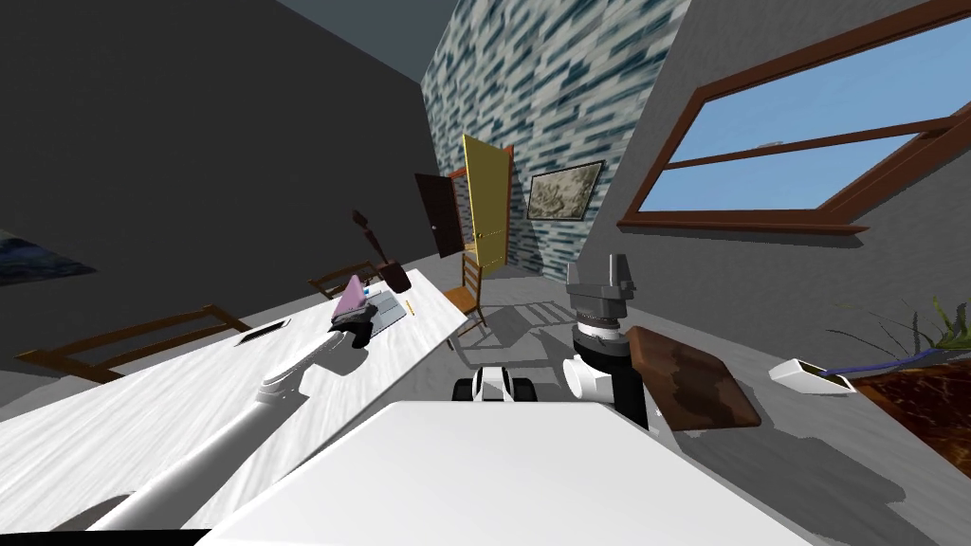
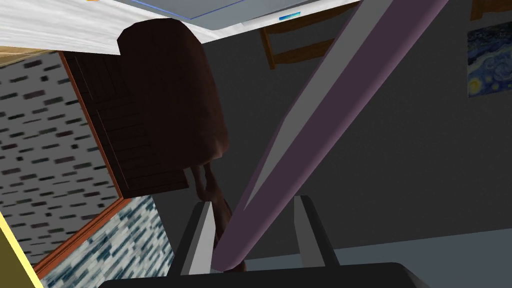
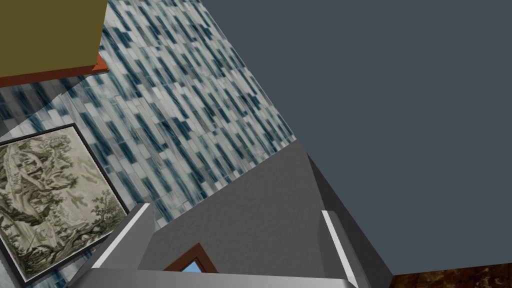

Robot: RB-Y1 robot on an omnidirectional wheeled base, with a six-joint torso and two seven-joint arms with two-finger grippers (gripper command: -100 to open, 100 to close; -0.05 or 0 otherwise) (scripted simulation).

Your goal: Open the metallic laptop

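Note:
The laptop (image 1: 384,308) lies near the far end of the white table (image 1: 171,398), its grey base flat and its mauve lid (image 1: 352,290) raised at a steep slant. My left gripper (image 1: 353,332) is stretched out to the lid's free edge. In the left wrist view the lid (image 2: 320,115) runs slantwise between the fingers (image 2: 200,240), touching one near its root and the other near its tip. The left gripper (image 2: 255,225) is shut on that edge. The laptop's base (image 2: 225,7) shows beyond. My right gripper (image 1: 607,275) is held up to the right of the table and is open (image 3: 235,235).
A dark brown object (image 1: 393,275) stands just behind the laptop, close to the lid. An orange pencil (image 1: 410,307) and a flat dark-screened device (image 1: 262,332) lie on the table. Wooden chairs (image 1: 469,294) ring the table. A brown board (image 1: 692,374) sits on my right.

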